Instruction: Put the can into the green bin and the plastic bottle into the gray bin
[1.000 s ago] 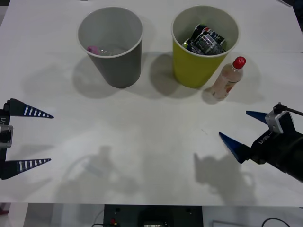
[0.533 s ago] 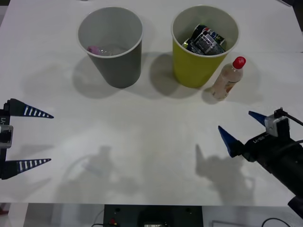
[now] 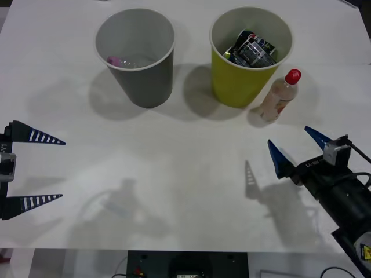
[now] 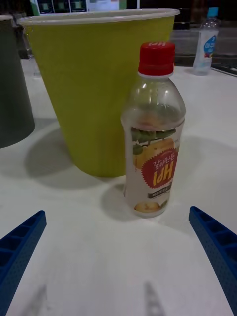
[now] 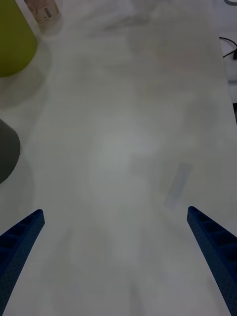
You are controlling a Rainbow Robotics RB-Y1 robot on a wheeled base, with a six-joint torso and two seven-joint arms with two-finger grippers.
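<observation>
Front looks down; wrists low, sharing green bin (image 3: 250, 55).

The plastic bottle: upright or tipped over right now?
Upright. The plastic bottle stands on its base beside the green bin, red cap on top.

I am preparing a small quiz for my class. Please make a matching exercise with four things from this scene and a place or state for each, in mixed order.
Things:
1. green bin
2. gray bin
3. plastic bottle
4. right gripper

Places or states:
a. stands upright on the table, beside the green bin
b. holds crushed cans
c. open, pointed toward the bottle
d. holds a pink-capped clear bottle

Pairs: 1-b, 2-d, 3-a, 4-c
</observation>
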